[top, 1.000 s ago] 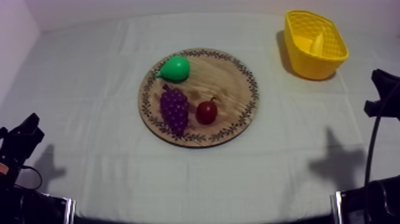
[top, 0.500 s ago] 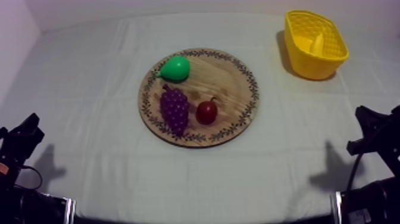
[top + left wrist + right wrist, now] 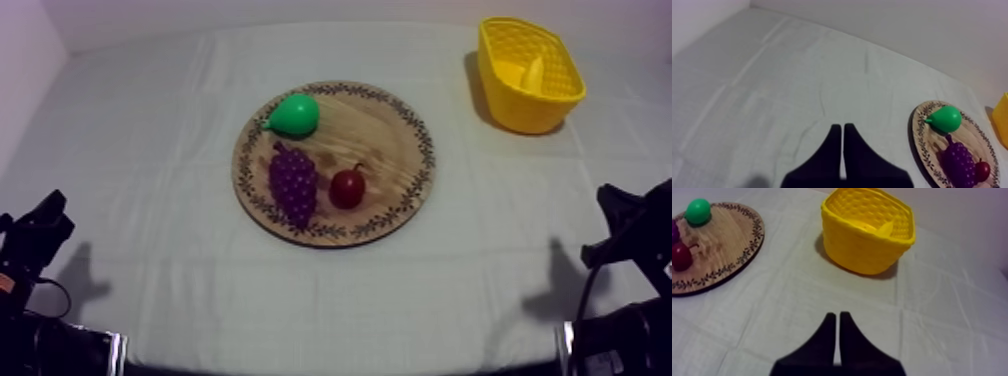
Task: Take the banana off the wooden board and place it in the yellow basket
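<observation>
Centre of counter (image 3: 200, 280) taken by wooden board (image 3: 388, 135) carrying pear (image 3: 296, 115), grapes (image 3: 293, 185), small red fruit (image 3: 347, 188); yellow basket (image 3: 520, 105) stands at far right corner. Near edge, left edge and board-to-basket gap lie open.

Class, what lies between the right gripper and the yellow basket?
Bare cloth separates the right gripper from the yellow basket, as the right wrist view shows.

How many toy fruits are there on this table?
4: a green pear, a bunch of grapes and a small red fruit on the wooden board; a banana in the yellow basket, where others may lie hidden.
</observation>
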